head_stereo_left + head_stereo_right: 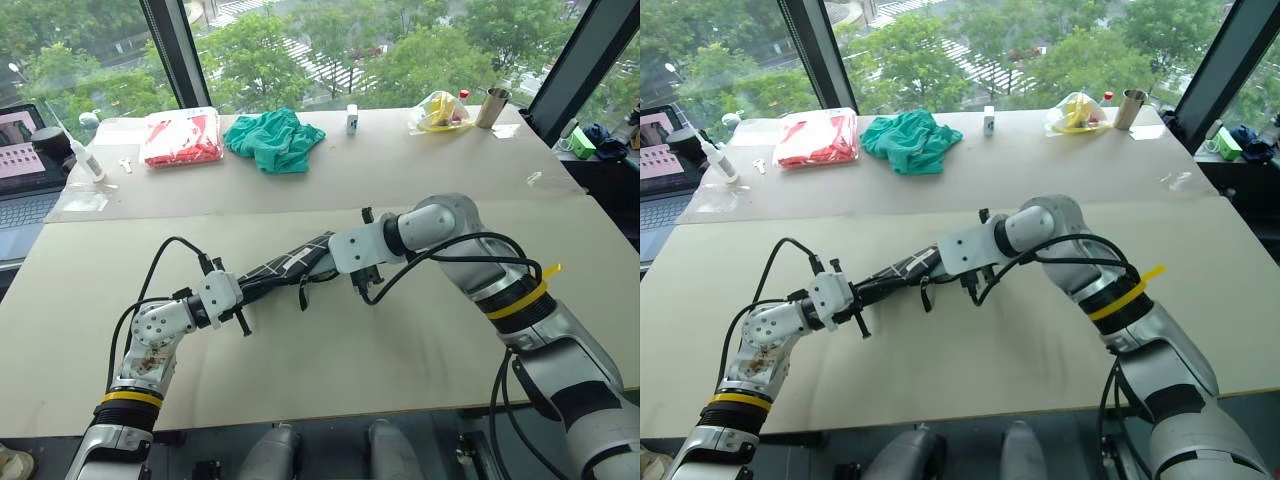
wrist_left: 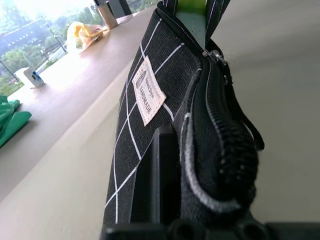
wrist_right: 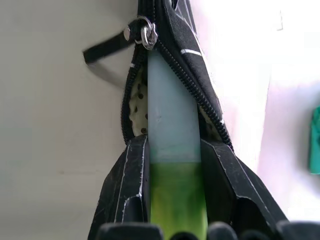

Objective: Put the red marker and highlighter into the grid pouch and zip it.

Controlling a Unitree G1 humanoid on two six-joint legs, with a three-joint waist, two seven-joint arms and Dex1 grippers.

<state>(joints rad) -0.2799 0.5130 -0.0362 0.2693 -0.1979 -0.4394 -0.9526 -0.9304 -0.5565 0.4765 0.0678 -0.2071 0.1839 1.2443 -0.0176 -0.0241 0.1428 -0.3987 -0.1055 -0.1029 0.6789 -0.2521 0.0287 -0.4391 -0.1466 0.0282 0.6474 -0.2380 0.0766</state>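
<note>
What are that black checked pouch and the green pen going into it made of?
The grid pouch looks like woven black fabric: matte, with a visible weave, thin white lines, a sewn cloth label and a toothed zipper. The highlighter looks like smooth plastic: an opaque lime-green body and a pale, frosted, see-through cap. The zipper slider shines like metal.

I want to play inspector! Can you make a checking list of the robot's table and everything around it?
Surface: beige table.
Job's things: grid pouch held up, partly unzipped; highlighter going in cap first; red marker not seen.
Clutter: green cloth, red packet, metal cup, yellow bag.
Grippers: left gripper shut on pouch; right gripper shut on highlighter.
Cables: black, along both arms.
Surroundings: windows, trees, laptop.
</note>
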